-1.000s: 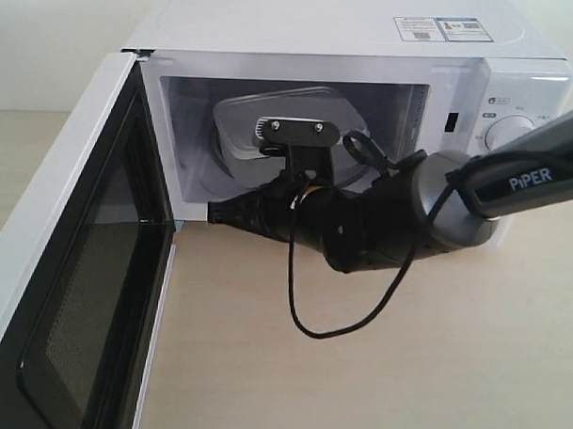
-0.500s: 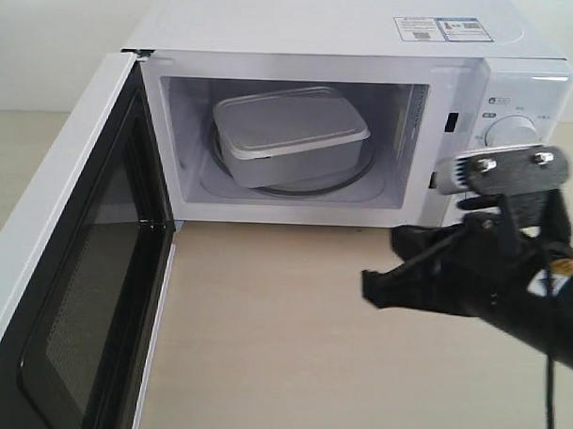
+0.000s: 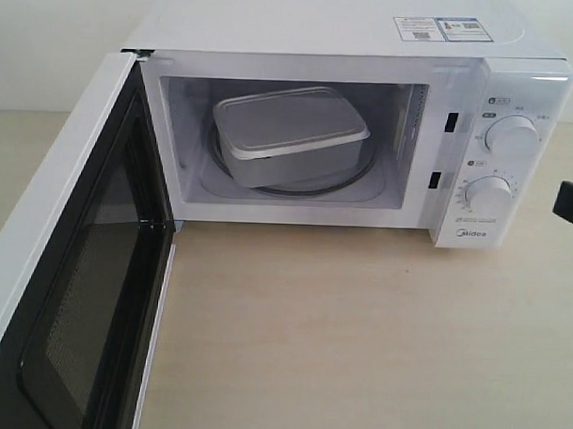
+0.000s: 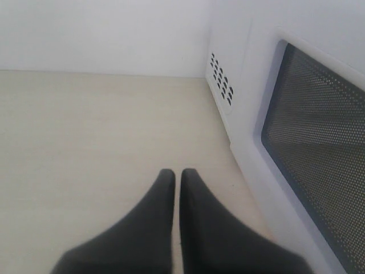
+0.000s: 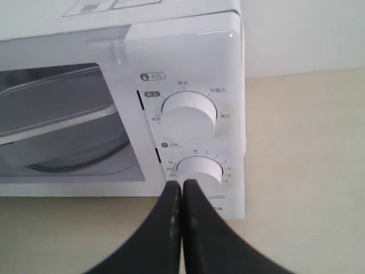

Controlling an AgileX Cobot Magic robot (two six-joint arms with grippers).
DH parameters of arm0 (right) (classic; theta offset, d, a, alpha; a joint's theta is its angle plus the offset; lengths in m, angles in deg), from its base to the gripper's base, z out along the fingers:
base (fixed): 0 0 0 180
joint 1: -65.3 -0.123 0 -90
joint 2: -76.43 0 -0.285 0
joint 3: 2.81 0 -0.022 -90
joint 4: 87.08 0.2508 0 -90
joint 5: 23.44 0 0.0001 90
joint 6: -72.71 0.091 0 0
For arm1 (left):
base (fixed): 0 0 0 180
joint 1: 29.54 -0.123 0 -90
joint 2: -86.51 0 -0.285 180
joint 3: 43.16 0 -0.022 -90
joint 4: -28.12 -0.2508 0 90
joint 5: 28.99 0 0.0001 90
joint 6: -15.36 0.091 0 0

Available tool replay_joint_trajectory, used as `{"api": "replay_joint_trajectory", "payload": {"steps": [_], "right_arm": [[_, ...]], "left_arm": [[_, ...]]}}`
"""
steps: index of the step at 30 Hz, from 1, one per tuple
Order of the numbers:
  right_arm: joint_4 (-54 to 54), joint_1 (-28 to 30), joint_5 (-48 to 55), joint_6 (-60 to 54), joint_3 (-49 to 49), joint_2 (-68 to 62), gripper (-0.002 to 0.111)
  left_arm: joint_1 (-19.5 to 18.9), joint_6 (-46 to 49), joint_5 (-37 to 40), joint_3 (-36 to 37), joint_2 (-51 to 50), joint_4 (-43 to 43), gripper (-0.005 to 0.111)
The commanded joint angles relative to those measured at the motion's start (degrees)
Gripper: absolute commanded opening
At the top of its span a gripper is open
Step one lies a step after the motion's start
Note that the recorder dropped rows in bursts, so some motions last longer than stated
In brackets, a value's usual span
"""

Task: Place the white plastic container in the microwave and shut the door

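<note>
Left end effector (image 4: 177,177): fingers pressed together, nothing held, low over desk (image 4: 85,131), just beside outer face of door (image 4: 268,165). Right end effector (image 5: 181,185): closed too, empty, in front of lower dial (image 5: 198,170), clear of cavity. White plastic container (image 3: 289,130) sits inside microwave (image 3: 321,23) on turntable (image 3: 356,175). Door wide open. Closing comes next, by my read: push white frame near free edge, not mesh window (image 4: 319,142); follow hinge arc; press until flush.
</note>
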Motion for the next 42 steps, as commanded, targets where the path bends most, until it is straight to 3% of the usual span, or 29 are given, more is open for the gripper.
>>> {"api": "replay_joint_trajectory", "payload": {"steps": [1,32,35,39,42], "right_arm": [[-0.28,0.62,3.59,-1.67,0.23,3.44,0.0],[-0.92,0.62,5.56,-4.43,0.23,3.56,0.0],[-0.92,0.62,3.81,-4.87,0.23,3.56,0.0],[-0.38,0.62,-0.59,-4.26,0.23,3.56,0.0],[-0.38,0.62,-3.84,-4.26,0.23,3.56,0.0]], "left_arm": [[-0.26,0.06,-0.11,0.21,0.08,0.23,0.004],[-0.26,0.06,-0.33,0.21,0.08,0.23,0.004],[-0.26,0.06,-2.98,0.21,0.08,0.23,0.004],[-0.26,-0.04,-13.27,0.21,0.08,0.23,0.004],[-0.26,-7.83,-18.09,0.21,0.08,0.23,0.004]]}}
